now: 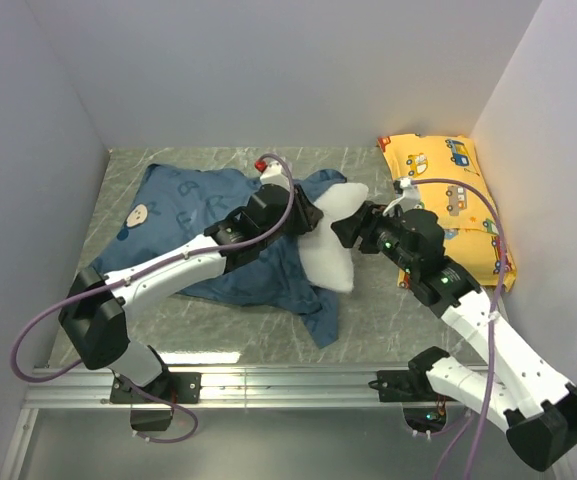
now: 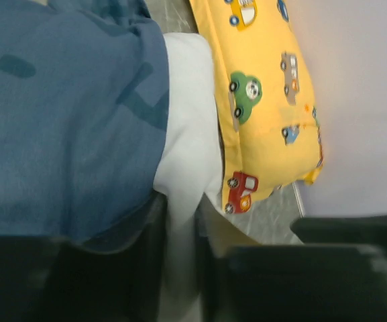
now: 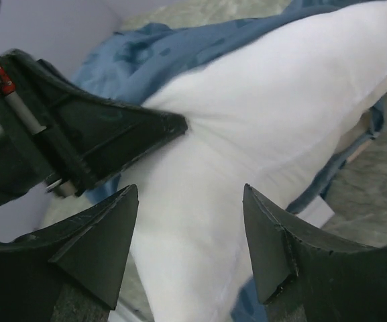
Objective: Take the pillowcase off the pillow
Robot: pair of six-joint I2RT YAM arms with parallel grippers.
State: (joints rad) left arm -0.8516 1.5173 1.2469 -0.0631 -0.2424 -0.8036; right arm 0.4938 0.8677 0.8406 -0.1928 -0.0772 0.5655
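The blue pillowcase lies crumpled at left centre, and the white pillow sticks out of its right end. My left gripper sits where the case's edge meets the pillow. In the left wrist view its jaws stand narrowly apart, pinching a fold of white pillow beside the blue pillowcase. My right gripper faces it from the right. In the right wrist view it is open, straddling the pillow's bare corner, with the pillowcase behind.
A yellow car-print pillow lies against the right wall, close behind the right arm, and it shows again in the left wrist view. White walls close in the grey marbled table on three sides.
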